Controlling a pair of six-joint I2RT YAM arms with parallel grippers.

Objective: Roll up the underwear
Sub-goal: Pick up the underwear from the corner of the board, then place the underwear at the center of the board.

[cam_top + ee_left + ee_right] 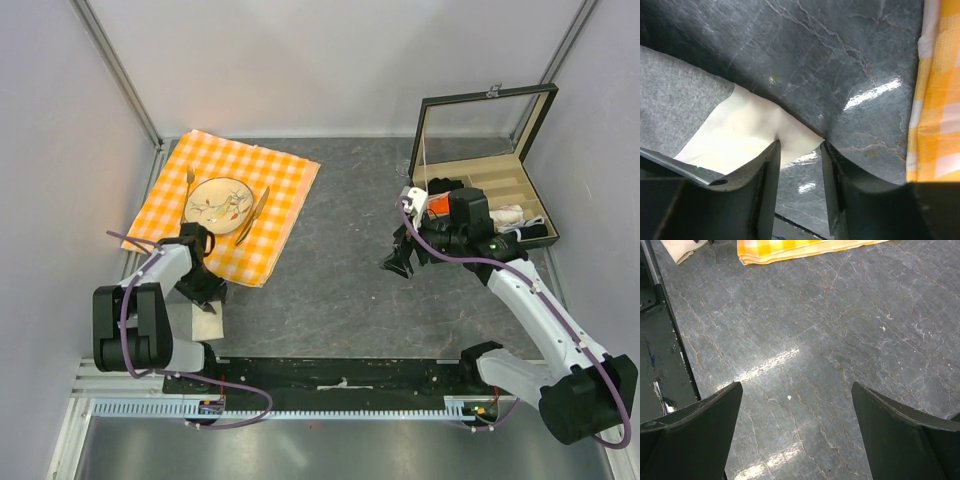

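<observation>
Fingers [765, 172] of left gripper [800, 146] apart, unclamped | underwear [680, 100] at table's [340, 270] near-left corner, cream strip [745, 130] at tips | right gripper [796, 386] spread, farther.

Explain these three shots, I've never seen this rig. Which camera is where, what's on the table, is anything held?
These are two robot arms bolted at the table's near edge, each ending in a two-finger gripper. The overhead view looks down from behind them. The other two views come from a camera on each wrist, looking past its own fingers.

On the grey table lie an orange checked cloth with a plate, fork and knife, an open box at the right, and the grey underwear by the left arm's base.

The left gripper sits low at the underwear's cream strip, jaws apart. The right gripper hangs wide open over the table. Nothing is held.
</observation>
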